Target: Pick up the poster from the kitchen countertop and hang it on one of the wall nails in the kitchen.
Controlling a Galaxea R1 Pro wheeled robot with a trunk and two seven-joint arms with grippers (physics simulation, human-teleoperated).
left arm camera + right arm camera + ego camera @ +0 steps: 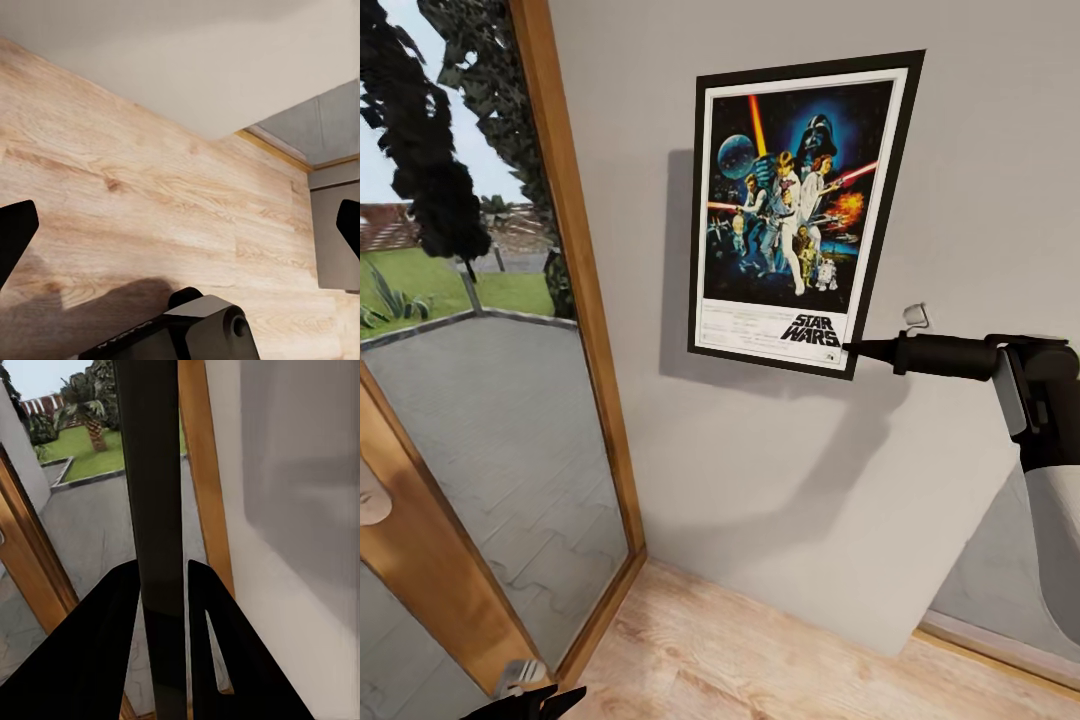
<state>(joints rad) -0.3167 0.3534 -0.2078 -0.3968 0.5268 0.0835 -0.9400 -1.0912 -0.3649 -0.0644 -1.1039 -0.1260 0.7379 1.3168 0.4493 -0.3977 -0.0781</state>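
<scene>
The right tool (852,349) is clenched on the lower right corner of the poster (800,205), which it holds upright, slightly tilted, in front of the wall (780,470), while the left tool (180,225), spread wide, hangs low over the floor (150,187).

A home interior, by a glazed door to the garden

Plain light-grey wall (780,480) behind a framed Star Wars poster (800,210), pale wood-plank floor (760,660), and a wood-framed glass door (575,300) — beyond it a paved terrace (490,420), lawn and trees.
</scene>
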